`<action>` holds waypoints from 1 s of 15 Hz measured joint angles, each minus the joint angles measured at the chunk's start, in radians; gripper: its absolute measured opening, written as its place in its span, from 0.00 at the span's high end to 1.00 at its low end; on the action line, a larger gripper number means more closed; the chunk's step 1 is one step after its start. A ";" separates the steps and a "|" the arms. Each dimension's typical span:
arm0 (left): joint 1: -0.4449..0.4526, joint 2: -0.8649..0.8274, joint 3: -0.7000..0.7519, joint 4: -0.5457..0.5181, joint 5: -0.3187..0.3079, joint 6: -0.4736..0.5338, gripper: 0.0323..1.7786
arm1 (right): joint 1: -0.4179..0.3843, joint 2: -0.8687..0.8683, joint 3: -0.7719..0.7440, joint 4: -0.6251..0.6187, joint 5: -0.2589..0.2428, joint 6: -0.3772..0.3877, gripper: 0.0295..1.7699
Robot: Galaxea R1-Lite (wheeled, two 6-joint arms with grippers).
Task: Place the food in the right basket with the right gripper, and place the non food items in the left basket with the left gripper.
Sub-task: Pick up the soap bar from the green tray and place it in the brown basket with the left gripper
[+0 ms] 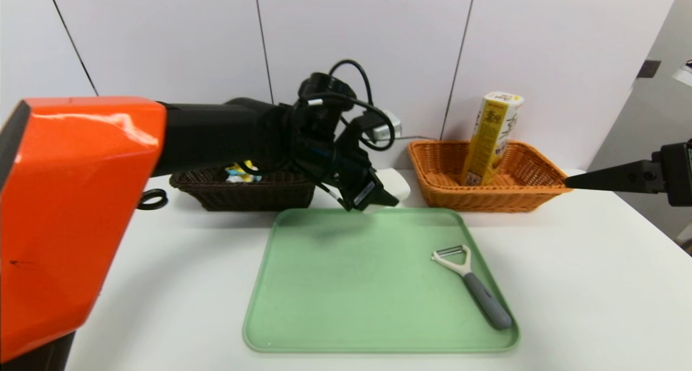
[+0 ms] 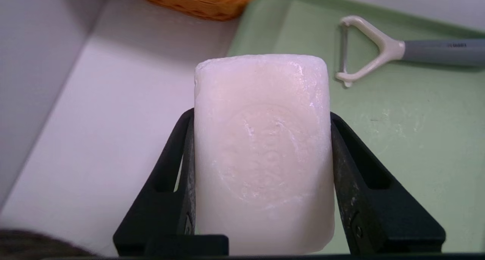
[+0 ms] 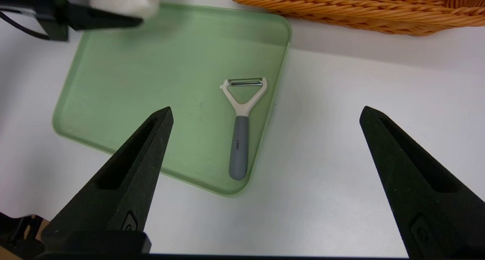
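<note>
White surface [image 1: 584, 263] before pale wall panels; green tray [image 1: 335, 306] at centre, dark basket [image 1: 243, 193] left, orange basket [image 1: 489, 198] right holding a carton [image 1: 491, 138].
Soap bar [image 2: 263, 154]: clamped across its long sides in left tool [image 2: 263, 184], raised over tray's far edge. Probably solid, stiff, slick-faced; side grip suits.
Peeler [image 1: 476, 284]: on tray; light, rigid; best taken by grey handle.
Right tool [image 3: 265, 176]: wide open, empty, parked right.

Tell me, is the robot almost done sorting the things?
Nearly. The yellow carton already stands in the orange basket, and something sits in the dark basket. The left gripper holds the white soap bar lifted above the green tray. The peeler lies on the tray, waiting. The right gripper hangs open, idle.
</note>
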 joint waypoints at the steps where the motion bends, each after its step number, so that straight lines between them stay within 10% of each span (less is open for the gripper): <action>1: 0.035 -0.026 -0.003 -0.013 0.000 -0.026 0.45 | 0.000 0.000 0.000 0.000 0.000 0.000 0.04; 15: 0.372 0.011 -0.004 -0.085 0.002 -0.156 0.45 | 0.000 0.003 0.008 -0.001 0.014 -0.001 0.04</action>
